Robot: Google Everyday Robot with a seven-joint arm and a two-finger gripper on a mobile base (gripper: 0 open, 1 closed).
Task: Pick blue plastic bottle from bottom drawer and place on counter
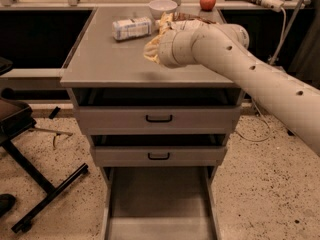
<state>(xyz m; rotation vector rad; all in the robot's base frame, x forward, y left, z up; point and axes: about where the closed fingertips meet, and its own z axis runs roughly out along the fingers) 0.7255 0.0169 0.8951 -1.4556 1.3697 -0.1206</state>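
One blue plastic bottle (131, 28), pale-labelled, lies on its side at the back of the counter (105, 59), near one white bowl (163, 6), one apple (207, 1) and one snack bag (151, 48). The gripper (167, 25) sits by the bag, just right of the bottle; its grip I cannot tell. One bottom drawer (160, 199) stands open under two shut drawer fronts (159, 118).

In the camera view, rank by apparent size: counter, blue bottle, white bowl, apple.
1. counter
2. blue plastic bottle
3. white bowl, slightly smaller, but it sits farther back, so unsure
4. apple
The hand is over the counter, near the bottle.
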